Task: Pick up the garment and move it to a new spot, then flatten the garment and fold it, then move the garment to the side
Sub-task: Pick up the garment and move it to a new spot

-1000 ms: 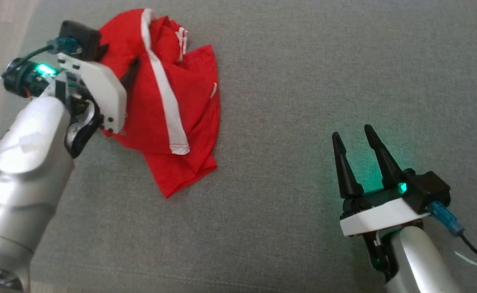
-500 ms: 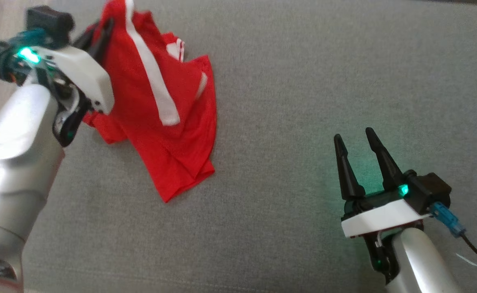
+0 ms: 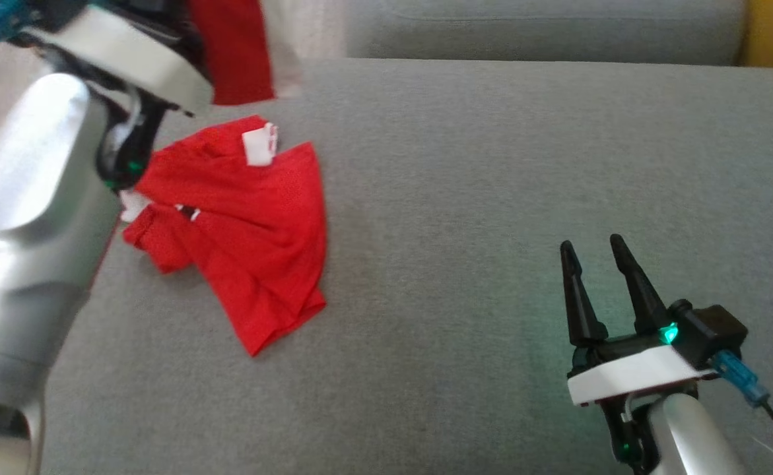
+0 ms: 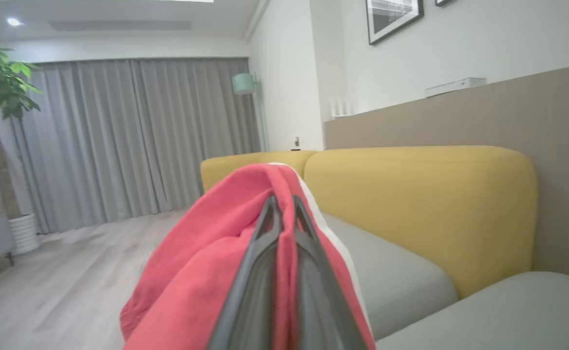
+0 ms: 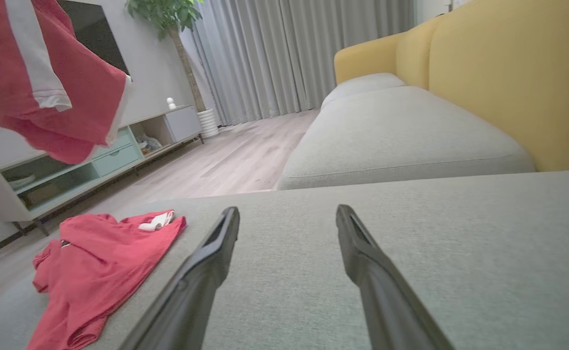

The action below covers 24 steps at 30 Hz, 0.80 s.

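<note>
L gripper (image 4: pixel 283 199): fingers pinched tight on the red garment (image 5: pixel 65 78), which hangs in the air above the grey sofa (image 3: pixel 492 198). A 2nd red piece (image 3: pixel 247 244) lies below. R gripper (image 3: pixel 591 241): fingers wide, empty. Tip: carry it high, no dragging, and set it down on bare cushion.

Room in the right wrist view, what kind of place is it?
Probably a living room in a home: there is a sofa, long curtains and a low cabinet.
</note>
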Motion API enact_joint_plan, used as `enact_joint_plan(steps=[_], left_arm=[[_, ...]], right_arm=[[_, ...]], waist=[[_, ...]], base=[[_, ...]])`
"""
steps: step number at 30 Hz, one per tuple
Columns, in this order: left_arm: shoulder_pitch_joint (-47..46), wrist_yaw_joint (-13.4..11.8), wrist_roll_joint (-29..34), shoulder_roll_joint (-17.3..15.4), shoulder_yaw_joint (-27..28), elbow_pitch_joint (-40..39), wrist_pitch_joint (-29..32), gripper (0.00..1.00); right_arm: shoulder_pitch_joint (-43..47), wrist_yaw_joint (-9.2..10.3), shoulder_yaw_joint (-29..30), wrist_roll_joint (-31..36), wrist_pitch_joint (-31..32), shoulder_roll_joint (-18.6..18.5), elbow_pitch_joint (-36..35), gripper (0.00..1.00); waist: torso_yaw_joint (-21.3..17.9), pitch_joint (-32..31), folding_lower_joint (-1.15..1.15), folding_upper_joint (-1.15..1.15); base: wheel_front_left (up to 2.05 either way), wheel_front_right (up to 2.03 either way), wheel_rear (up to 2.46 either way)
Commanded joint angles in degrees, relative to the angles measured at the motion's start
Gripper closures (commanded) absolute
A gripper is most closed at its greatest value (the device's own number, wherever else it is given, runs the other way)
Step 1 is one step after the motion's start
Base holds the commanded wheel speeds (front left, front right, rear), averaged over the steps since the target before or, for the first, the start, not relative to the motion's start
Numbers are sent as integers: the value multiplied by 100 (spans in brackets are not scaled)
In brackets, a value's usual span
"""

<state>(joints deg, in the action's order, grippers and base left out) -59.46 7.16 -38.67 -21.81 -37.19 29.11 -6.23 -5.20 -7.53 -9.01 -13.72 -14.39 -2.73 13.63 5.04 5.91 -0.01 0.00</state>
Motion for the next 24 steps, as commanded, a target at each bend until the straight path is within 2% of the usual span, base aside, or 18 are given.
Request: enact_joint_plan(steps=[1,11,20,21,22,24], left_arm=[[-242,-89,8,-115,140,-358,138,100],[15,-286,111,149,-319,-978,622,100],[-123,-223,481,385,-852,-547,701,100],[-169,-197,508,420,-902,-437,682,93],[-214,-168,529,465,-951,-326,636,0],[-334,-139,632,538,-1046,-78,529,0]], right_arm=[[-130,4,-110,-42,-61,-15,-219,0],[-298,4,-150,-139,-61,-15,-404,0],[-527,4,-451,-393,-61,-15,-607,0],[-545,4,-495,-440,-61,-15,-636,0],[-556,4,-522,-487,-61,-15,-661,0],[-557,4,-549,-568,-61,-15,-704,0]], waist=[[-244,8,1,0],[-1337,318,1,0],[-2637,904,1,0],[-2753,970,1,0],[-2838,1022,1,0],[-2929,1094,1,0]], base=[[0,0,0],[0,0,0],[0,0,0],[0,0,0],[0,0,0],[0,0,0]])
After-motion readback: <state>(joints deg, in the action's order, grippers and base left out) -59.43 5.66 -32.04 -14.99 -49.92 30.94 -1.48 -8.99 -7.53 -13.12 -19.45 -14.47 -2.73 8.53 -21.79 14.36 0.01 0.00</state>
